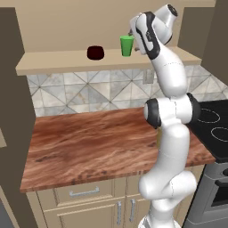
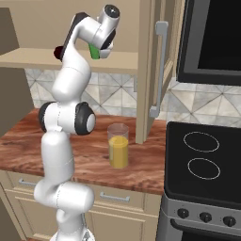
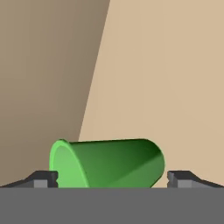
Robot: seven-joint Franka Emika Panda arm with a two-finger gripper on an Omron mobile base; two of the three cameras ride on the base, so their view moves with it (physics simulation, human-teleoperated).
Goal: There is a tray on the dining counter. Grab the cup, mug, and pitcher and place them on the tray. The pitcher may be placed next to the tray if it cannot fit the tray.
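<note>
Beige shelf (image 1: 58,60), cup (image 1: 127,46) set back from front edge, between open end effector (image 3: 112,178) fingertips

From the right base camera, the green cup (image 2: 96,52) is mostly hidden behind the arm's wrist, with only a sliver showing, and the dark mug (image 2: 58,52) peeks out as a small patch at the arm's edge. In the left base view the arm covers the pitcher almost wholly. In the hand view, the cup's (image 3: 107,162) lower side is cut off.
</note>
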